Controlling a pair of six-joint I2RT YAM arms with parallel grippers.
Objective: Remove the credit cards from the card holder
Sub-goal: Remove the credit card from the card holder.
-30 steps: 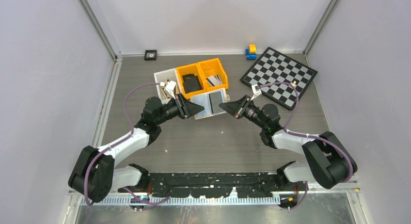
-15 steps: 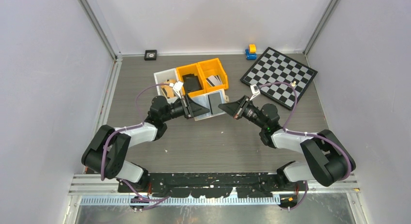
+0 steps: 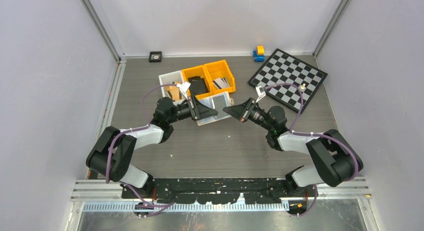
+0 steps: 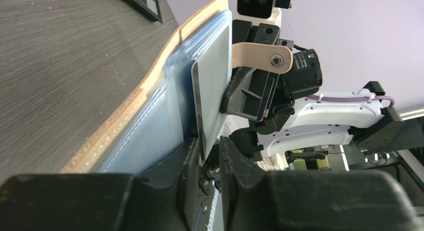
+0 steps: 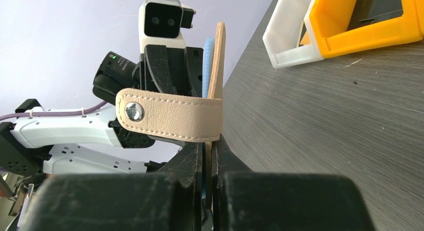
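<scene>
Since a second ago, the left arm has folded its elbow inward and pushed the left fingers (image 3: 207, 111) further over the small beige bifold card holder (image 3: 216, 102), which has shifted slightly leftward over the grey wood-grain bench (image 3: 220, 146), just in front of the two orange plastic bins (image 3: 205, 75). From the left wrist, the left fingers (image 4: 223, 152) are closing around the edge of a light grey plastic card (image 4: 212, 96) that stands partly out of a see-through pocket. The right fingers (image 5: 218, 153) clamp the holder's beige cover beneath its snap strap (image 5: 170, 122), anchoring it. Extraction looks to be just starting: the card is not yet gripped, and once it is, a pull away from the right arm should slide it out; whether the holder rests on the bench or hangs just above it I cannot tell
</scene>
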